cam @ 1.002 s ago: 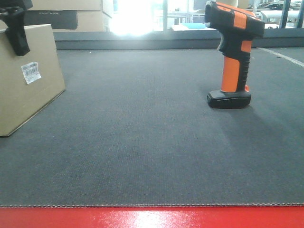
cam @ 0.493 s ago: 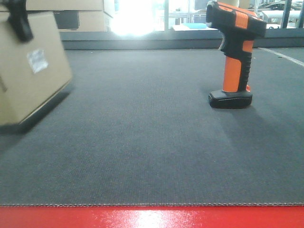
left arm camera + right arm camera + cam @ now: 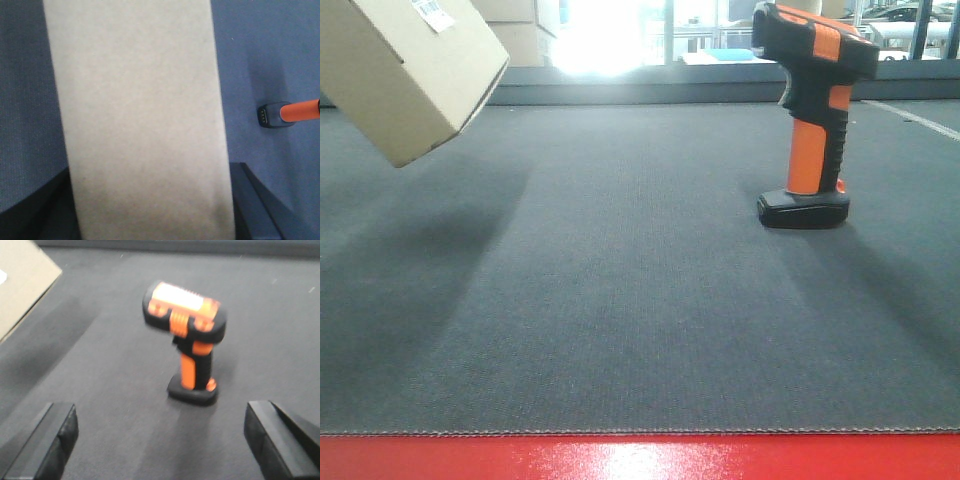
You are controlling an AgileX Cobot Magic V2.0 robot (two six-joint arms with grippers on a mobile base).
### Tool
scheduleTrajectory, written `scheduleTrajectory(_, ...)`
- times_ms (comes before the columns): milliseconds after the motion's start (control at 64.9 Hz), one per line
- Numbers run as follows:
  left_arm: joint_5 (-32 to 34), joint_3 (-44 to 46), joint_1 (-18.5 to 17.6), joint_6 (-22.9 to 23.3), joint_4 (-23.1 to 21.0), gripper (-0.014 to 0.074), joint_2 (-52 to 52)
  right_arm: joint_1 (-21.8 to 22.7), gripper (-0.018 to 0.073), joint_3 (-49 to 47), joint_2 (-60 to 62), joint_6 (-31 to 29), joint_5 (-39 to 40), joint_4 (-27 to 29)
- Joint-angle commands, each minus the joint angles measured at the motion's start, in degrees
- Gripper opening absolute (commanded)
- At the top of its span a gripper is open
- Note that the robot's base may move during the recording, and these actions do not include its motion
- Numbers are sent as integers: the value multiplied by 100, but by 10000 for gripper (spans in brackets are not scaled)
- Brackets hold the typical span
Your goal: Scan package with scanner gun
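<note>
The scanner (image 3: 810, 120) stands upright on the mat (image 3: 620, 300) at 2 o'clock in the front view, resting on its flat base (image 3: 192, 392). Treat it as a rigid plastic unit of modest weight. It is probably top-heavy, since the broad head (image 3: 182, 307) overhangs a small footprint, so a side knock is likely to tip it. Take hold on the handle (image 3: 189, 369), between head and base, with the pads across its narrow width. The black ribbed section there looks the least slippery. The right gripper (image 3: 160, 450) hovers with the scanner at 12 o'clock from it, angled down over the mat and touching nothing. Its jaws stand wide apart, with ample room for the handle. The package (image 3: 410, 70) hangs clear of the mat at 10 o'clock in the front view, tilted with one lower corner down, and it casts a shadow below. Its label (image 3: 433, 14) sits on the upper face at the frame edge and is only partly visible. The cardboard is stiff but likely to dent under hard clamping, and its smooth faces may slip, so apply moderate force. In the left wrist view the left gripper (image 3: 150, 200) spans the package across its width with one dark finger on each side. Judge it as clamped on the package, although the contact surfaces themselves are hidden. From there the scanner lies well apart at 3 o'clock.
</note>
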State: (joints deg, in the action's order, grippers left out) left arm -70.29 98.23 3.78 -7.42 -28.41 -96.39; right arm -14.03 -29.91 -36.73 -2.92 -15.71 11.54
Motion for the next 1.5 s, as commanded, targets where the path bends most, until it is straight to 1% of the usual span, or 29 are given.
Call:
scheduleTrajectory(0,33,10,-9,-7,-182,-111,45,-60,569,616,-69,-5,1230,184)
scheduleTrajectory(15,33,10,-9,-7,-182,-111,45,-60,569,707,-92,-5,1524,184)
scheduleTrajectory(123,33,10,-9,-7,-182,-111,45,-60,569,1240,-385,-5,2857,197)
scheduleTrajectory(154,33,10,-9,-7,-182,-111,45,-60,569,1315,-509,-5,3098,186)
scheduleTrajectory(293,33,10,-9,-7,-182,-111,45,-119,569,1328,-1259,-5,3520,176)
scheduleTrajectory(509,33,10,-9,-7,-182,-111,45,-507,569,1328,-2530,-5,4954,176)
scheduleTrajectory(601,33,10,-9,-7,-182,-111,45,-518,569,1328,-2964,-5,5554,201)
scheduleTrajectory(678,33,10,-9,-7,-182,-111,45,-518,568,1328,-3260,-5,6076,383)
scheduleTrajectory(725,33,10,-9,-7,-182,-111,45,-518,569,1269,-3451,-5,6251,466)
scheduleTrajectory(940,33,10,-9,-7,-182,-111,45,-518,566,566,-4169,-5,6156,594)
scheduleTrajectory(987,33,10,-9,-7,-182,-111,45,-518,554,401,-4310,-5,6003,764)
scheduleTrajectory(1048,33,10,-9,-7,-185,-111,45,-518,523,198,-4473,-5,5846,1218)
scheduleTrajectory(1094,33,10,-9,-7,-185,-111,45,-518,498,85,-4595,-5,5835,1364)
scheduleTrajectory(1172,33,10,-9,-7,-185,-111,45,-518,452,-78,-4764,-5,5835,1377)
scheduleTrajectory(1218,33,10,-9,-7,-185,-111,45,-518,443,-163,-4839,-5,5846,1377)
scheduleTrajectory(1403,33,10,-9,-7,-185,-111,45,-518,444,-259,-5035,-5,5812,1377)
scheduleTrajectory(1480,33,10,-9,-7,-185,-111,45,-518,479,-259,-5104,-5,5814,1377)
